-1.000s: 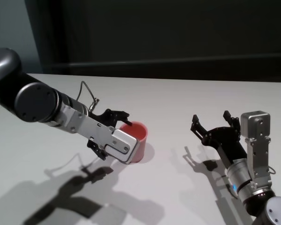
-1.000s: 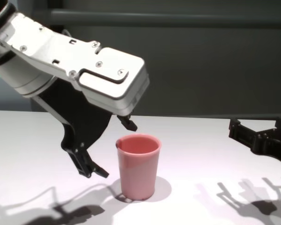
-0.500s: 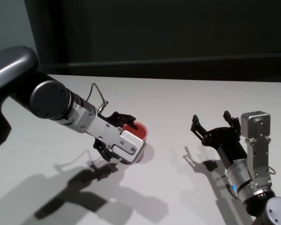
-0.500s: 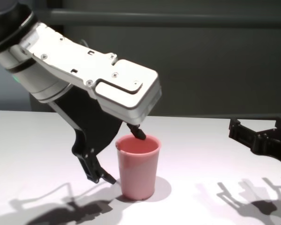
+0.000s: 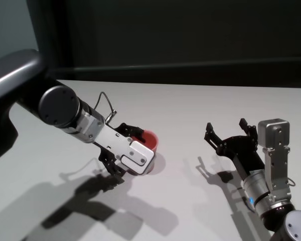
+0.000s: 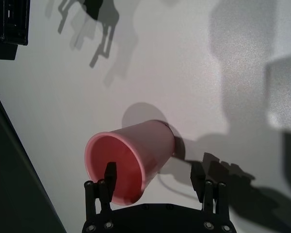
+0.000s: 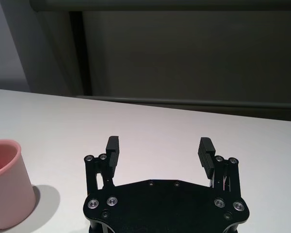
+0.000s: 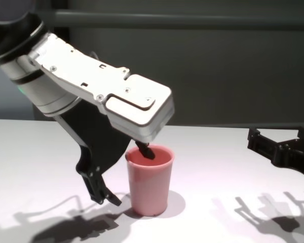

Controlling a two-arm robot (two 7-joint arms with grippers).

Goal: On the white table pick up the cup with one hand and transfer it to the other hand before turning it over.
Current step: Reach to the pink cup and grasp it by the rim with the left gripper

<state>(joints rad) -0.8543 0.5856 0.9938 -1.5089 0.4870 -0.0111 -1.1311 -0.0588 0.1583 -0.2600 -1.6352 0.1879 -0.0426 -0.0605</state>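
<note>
While the pink cup (image 8: 149, 178) stands upright on the white table (image 5: 200, 108), left of centre in the head view, the left gripper (image 8: 125, 174) is positioned around its rim with its jaws spread wide. One finger is seen dipping inside the mouth of the cup in the left wrist view, and the other is seen outside the wall, low near the tabletop; no grip has been made yet. The right gripper (image 5: 231, 135) is held idle well apart on the right side of the table, its fingers also spread wide and holding nothing. For the pick-up to be done well, it is judged that the wall should be pinched squarely between the inner and outer fingers, closed gently so that the light, smooth plastic is not tipped or pushed aside. Enough of the cup's body should be left free for the right gripper to take it afterwards.
</note>
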